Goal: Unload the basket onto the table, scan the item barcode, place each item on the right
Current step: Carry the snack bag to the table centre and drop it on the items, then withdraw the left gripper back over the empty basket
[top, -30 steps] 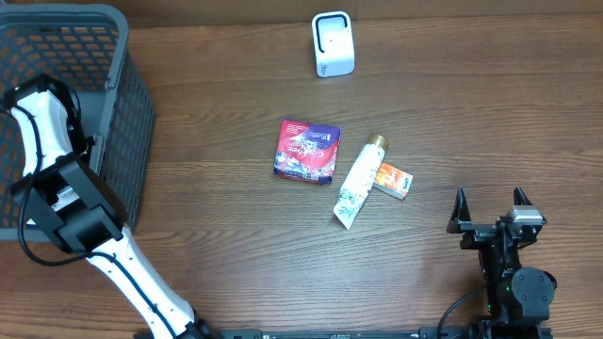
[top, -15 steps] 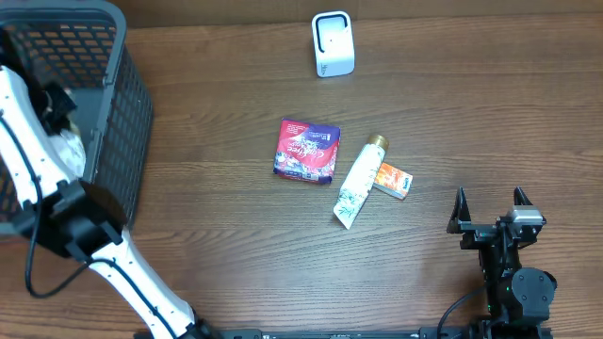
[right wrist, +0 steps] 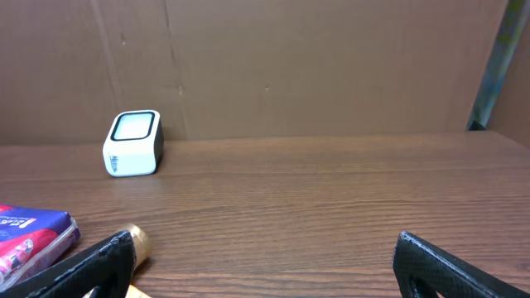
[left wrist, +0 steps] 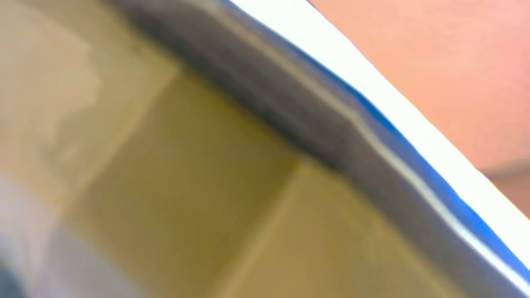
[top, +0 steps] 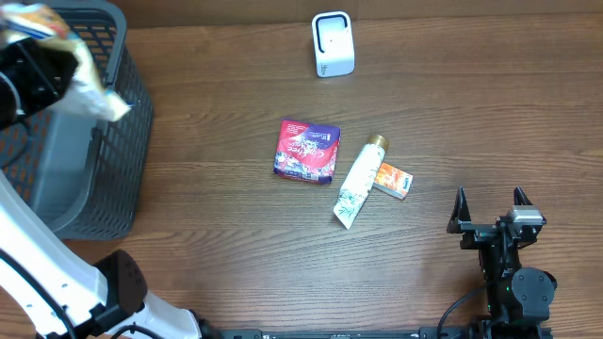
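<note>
Crinkly tan packet (top: pixel 94 85) up at far left, above the grey basket (top: pixel 132 160), pinched in the closed left gripper (top: pixel 45 71). Well apart from the white scanner (top: pixel 333 43) at the far edge of the wooden table (top: pixel 217 254). Midway across: purple pouch (top: pixel 307 151), then a white tube (top: pixel 355 184) touching a small orange box (top: pixel 393 179). Right gripper (top: pixel 488 202) low at right, jaws wide, holding nothing.
</note>
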`<control>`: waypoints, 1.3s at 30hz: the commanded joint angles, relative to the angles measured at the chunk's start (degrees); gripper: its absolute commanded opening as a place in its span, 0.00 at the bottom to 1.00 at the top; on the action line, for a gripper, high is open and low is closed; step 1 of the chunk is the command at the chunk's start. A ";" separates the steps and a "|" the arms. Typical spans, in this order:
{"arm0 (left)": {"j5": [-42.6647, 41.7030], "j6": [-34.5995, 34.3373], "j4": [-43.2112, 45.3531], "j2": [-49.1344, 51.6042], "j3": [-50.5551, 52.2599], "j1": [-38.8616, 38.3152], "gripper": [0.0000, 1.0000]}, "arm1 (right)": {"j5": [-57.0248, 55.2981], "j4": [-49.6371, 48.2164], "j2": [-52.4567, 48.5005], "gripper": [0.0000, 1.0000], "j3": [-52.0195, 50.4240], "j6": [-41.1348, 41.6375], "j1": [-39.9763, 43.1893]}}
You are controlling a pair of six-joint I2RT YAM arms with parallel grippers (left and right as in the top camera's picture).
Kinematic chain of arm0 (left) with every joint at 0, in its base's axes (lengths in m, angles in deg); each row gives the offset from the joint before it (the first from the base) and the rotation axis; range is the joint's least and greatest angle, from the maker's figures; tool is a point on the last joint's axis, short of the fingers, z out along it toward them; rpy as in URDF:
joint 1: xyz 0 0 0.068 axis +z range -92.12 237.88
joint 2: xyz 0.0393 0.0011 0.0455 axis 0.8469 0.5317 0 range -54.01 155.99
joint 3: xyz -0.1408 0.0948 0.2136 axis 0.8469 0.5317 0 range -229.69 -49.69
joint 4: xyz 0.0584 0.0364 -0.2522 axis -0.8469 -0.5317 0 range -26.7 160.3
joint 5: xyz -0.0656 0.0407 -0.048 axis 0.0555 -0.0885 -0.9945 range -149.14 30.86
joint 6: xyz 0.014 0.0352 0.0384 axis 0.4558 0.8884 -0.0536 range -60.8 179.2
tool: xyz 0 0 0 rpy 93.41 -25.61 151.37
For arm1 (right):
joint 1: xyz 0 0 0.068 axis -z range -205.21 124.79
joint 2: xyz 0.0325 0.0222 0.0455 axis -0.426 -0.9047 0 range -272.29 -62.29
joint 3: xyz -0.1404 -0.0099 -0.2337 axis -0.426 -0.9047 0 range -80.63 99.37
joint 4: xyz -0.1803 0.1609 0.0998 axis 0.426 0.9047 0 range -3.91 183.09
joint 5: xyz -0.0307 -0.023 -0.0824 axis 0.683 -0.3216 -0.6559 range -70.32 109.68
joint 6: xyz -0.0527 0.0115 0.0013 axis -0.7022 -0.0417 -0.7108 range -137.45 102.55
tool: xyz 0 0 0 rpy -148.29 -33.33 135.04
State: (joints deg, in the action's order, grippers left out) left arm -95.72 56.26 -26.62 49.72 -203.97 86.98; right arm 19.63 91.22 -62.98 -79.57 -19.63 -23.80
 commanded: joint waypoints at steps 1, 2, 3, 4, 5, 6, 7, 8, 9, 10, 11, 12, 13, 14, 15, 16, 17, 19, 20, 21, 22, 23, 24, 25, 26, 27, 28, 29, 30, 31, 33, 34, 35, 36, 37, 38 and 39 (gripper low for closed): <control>-11.10 1.64 0.11 -1.25 -0.20 -6.82 0.04 | -0.31 -0.35 0.52 1.00 -0.59 -0.24 -0.28; -11.08 1.11 0.13 -1.16 0.13 -9.38 0.04 | -0.31 -0.35 0.52 1.00 -0.59 -0.24 -0.28; -11.06 1.03 0.13 -0.94 0.68 -12.74 0.04 | -0.31 -0.35 0.52 1.00 -0.59 -0.24 -0.28; -10.34 1.07 0.13 -0.33 1.75 -17.88 0.04 | -0.31 -0.35 0.52 1.00 -0.59 -0.24 -0.28; -9.29 1.05 0.13 0.13 2.60 -21.03 0.04 | -0.31 -0.35 0.52 1.00 -0.59 -0.24 -0.28; -7.72 1.01 0.13 0.66 3.67 -24.22 0.04 | -0.31 -0.35 0.52 1.00 -0.59 -0.24 -0.28; -5.99 0.94 0.13 1.22 4.85 -27.58 0.04 | -0.31 -0.35 0.52 1.00 -0.59 -0.24 -0.28; -3.98 0.74 0.13 1.99 6.14 -30.91 0.04 | -0.31 -0.35 0.52 1.00 -0.59 -0.24 -0.28; 0.50 -0.28 0.13 3.56 8.92 -36.52 0.04 | -0.31 -0.35 0.52 1.00 -0.59 -0.24 -0.28; 3.30 -1.18 0.13 4.52 10.60 -39.52 0.04 | -0.31 -0.35 0.52 1.00 -0.59 -0.24 -0.28; 6.19 -2.19 0.20 5.49 12.26 -41.99 0.04 | -0.31 -0.35 0.52 1.00 -0.59 -0.24 -0.28; 8.94 -3.26 0.24 6.54 13.75 -44.13 0.04 | -0.31 -0.35 0.52 1.00 -0.59 -0.24 -0.28; 11.80 -4.63 0.31 8.07 15.41 -46.58 0.04 | -0.31 -0.35 0.52 1.00 -0.59 -0.24 -0.28; 13.62 -5.55 0.46 9.55 16.68 -48.46 0.04 | -0.33 -0.35 0.52 1.00 -0.59 -0.24 -0.28; 14.91 -6.27 0.81 11.30 17.81 -50.16 0.04 | -0.31 -0.35 0.52 1.00 -0.59 -0.24 -0.28; 15.34 -6.40 1.14 12.63 18.51 -51.28 0.04 | -0.31 -0.35 0.52 1.00 -0.59 -0.24 -0.28; 15.67 -6.54 2.21 15.45 19.74 -53.27 0.04 | -0.31 -0.35 0.52 1.00 -0.59 -0.24 -0.28; 15.67 -6.58 3.08 18.62 20.31 -54.95 0.04 | -0.31 -0.35 0.52 1.00 -0.59 -0.24 -0.28; 15.61 -6.62 3.15 20.72 20.31 -55.71 0.04 | -0.31 -0.35 0.52 1.00 -0.59 -0.24 -0.28; 15.61 -7.26 2.93 22.99 20.31 -56.48 0.04 | -0.31 -0.35 0.52 1.00 -0.59 -0.24 -0.28; 15.61 -7.52 2.73 24.06 20.31 -56.81 0.04 | -0.31 -0.35 0.52 1.00 -0.59 -0.24 -0.28; 15.58 -7.65 2.40 25.57 20.31 -57.20 0.04 | -0.31 -0.35 0.52 1.00 -0.59 -0.24 -0.28; 15.54 -7.85 1.68 27.87 20.31 -57.66 0.11 | -0.31 -0.35 0.52 1.00 -0.59 -0.24 -0.28; 15.32 -7.82 1.18 28.76 20.31 -57.66 0.23 | -0.31 -0.35 0.52 1.00 -0.59 -0.24 -0.28; 14.25 -7.80 0.42 29.53 20.31 -57.64 0.41 | -0.31 -0.35 0.52 1.00 -0.59 -0.24 -0.28; 13.62 -7.78 0.09 29.66 20.31 -57.46 0.51 | -0.31 -0.35 0.52 1.00 -0.59 -0.24 -0.28; 12.68 -7.76 0.09 29.55 20.24 -57.07 0.60 | -0.31 -0.35 0.52 1.00 -0.59 -0.24 -0.28; 11.80 -7.76 0.09 29.20 20.02 -56.65 0.63 | -0.31 -0.35 0.52 1.00 -0.59 -0.24 -0.28; 10.45 -7.76 0.09 28.65 19.43 -55.87 0.66 | -0.31 -0.35 0.52 1.00 -0.59 -0.24 -0.28; 9.20 -7.76 0.09 27.85 18.69 -54.88 0.68 | -0.31 -0.35 0.52 1.00 -0.59 -0.24 -0.28; 8.35 -7.78 0.09 25.75 17.75 -53.00 0.69 | -0.31 -0.35 0.52 1.00 -0.59 -0.24 -0.28; 8.41 -7.76 0.09 24.20 17.44 -51.87 0.70 | -0.31 -0.35 0.52 1.00 -0.59 -0.24 -0.28; 8.46 -7.67 0.11 23.15 17.38 -51.12 0.70 | -0.31 -0.35 0.52 1.00 -0.59 -0.24 -0.28; 8.48 -7.34 0.11 20.11 17.29 -49.11 0.70 | -0.31 -0.35 0.52 1.00 -0.59 -0.24 -0.28; 8.52 -7.34 0.11 18.73 17.27 -48.19 0.71 | -0.31 -0.35 0.52 1.00 -0.59 -0.24 -0.28; 8.52 -7.34 0.11 16.72 17.27 -46.82 0.71 | -0.31 -0.35 0.52 1.00 -0.59 -0.24 -0.28; 8.70 -7.32 0.11 14.47 17.27 -45.24 0.71 | -0.31 -0.35 0.52 1.00 -0.59 -0.24 -0.28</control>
State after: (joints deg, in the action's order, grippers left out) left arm -85.73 48.63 -26.34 73.80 -184.23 37.72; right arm 19.65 91.24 -62.98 -79.57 -19.65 -23.80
